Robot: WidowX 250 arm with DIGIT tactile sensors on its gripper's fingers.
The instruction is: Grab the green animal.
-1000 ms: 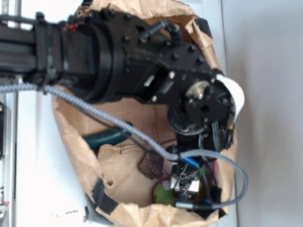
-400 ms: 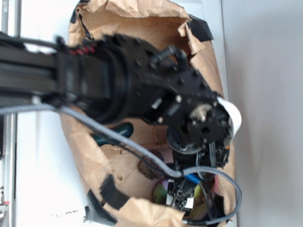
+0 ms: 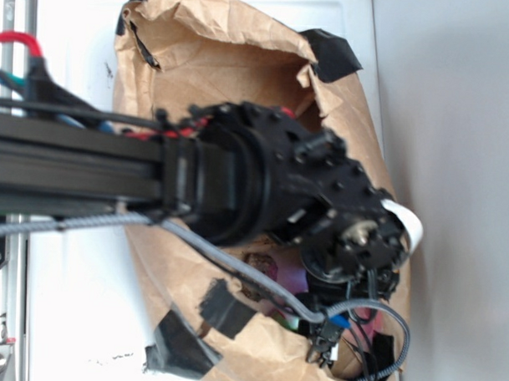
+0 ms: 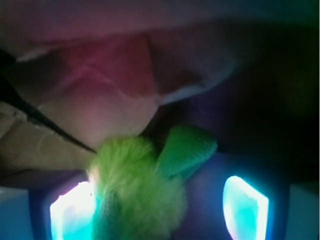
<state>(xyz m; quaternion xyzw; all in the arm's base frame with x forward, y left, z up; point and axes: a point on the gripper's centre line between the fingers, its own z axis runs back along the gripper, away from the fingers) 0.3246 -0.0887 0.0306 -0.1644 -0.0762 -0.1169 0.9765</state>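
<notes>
In the wrist view the green animal (image 4: 137, 190), a fuzzy lime-green toy with a flat green ear (image 4: 186, 149), sits between my fingers. It lies against the glowing left finger (image 4: 70, 210). A dark gap separates it from the right finger (image 4: 245, 207). My gripper (image 4: 157, 207) is open around it. In the exterior view the gripper (image 3: 326, 348) reaches down into the near right corner of the brown paper bag (image 3: 209, 63), and the arm and bag wall hide the animal there.
The crumpled bag walls rise close around the gripper, patched with black tape (image 3: 225, 306). A brown rock-like lump (image 3: 256, 261) and something pink (image 3: 295, 280) lie on the bag floor beside the wrist. A grey cable (image 3: 235, 269) loops across the bag.
The arm has moved toward the bag's near right corner and the gripper has sunk lower. The bag has shifted. The green animal, seen beside the fingers earlier, is now covered in the exterior view.
</notes>
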